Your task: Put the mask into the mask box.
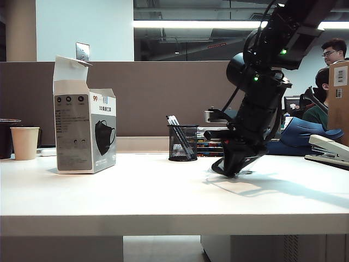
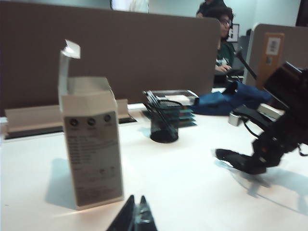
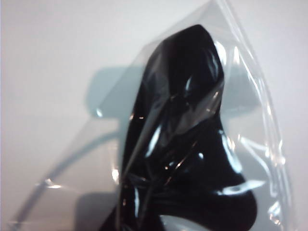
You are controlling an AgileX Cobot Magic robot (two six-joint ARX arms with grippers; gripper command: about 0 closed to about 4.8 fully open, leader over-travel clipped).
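Two tools are in play: the left tool [image 2: 136, 219] sits pressed together well above the table near the mask box [image 1: 84, 131], which stands upright with its top flap raised on the left of the surface [image 1: 163, 191], while the right tool [image 1: 232, 166] is down at the surface on the right, over the mask [image 3: 187, 144]. We judge the pickup step is in hand; the wrapped mask fills the right wrist view, but we cannot tell whether the right tool has it pinched. Next calls for a firm pinch, a lift, and carrying across above the pen cup [image 1: 182, 143] to the box's open top.

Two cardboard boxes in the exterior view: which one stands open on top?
The white-and-grey mask box at the table's left, white flap raised. The brown box at the right edge shows only a barcode label.
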